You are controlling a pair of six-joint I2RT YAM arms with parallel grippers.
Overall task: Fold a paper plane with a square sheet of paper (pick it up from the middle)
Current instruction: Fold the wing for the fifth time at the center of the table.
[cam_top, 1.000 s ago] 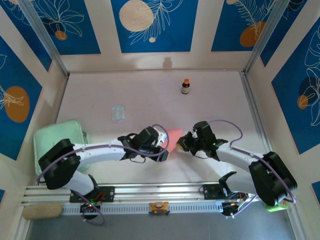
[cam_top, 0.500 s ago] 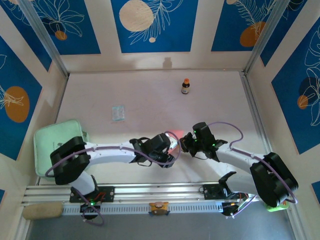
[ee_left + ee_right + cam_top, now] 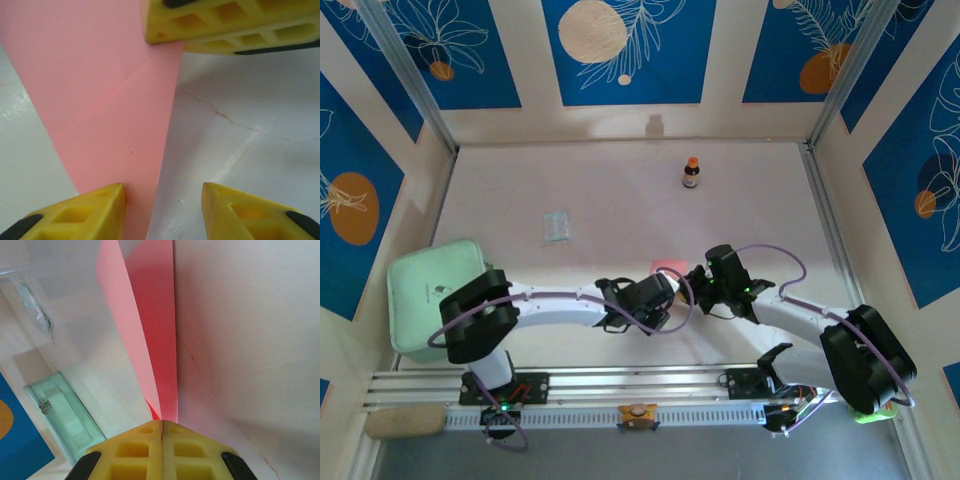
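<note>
My right pincer is clamped fully shut on the square sheet of paper. The sheet rises from its tips as a narrow V-shaped fold, near the front middle of the tabletop, between my two arms. My left pincer faces it, partly open and gripping nothing. The sheet's long axis runs at a slant from it past the right pincer, and off-centre, crowding one jaw, with its free edge in the gap. Whether that jaw touches paper I cannot tell. From above, both pincers cover most of the sheet.
</note>
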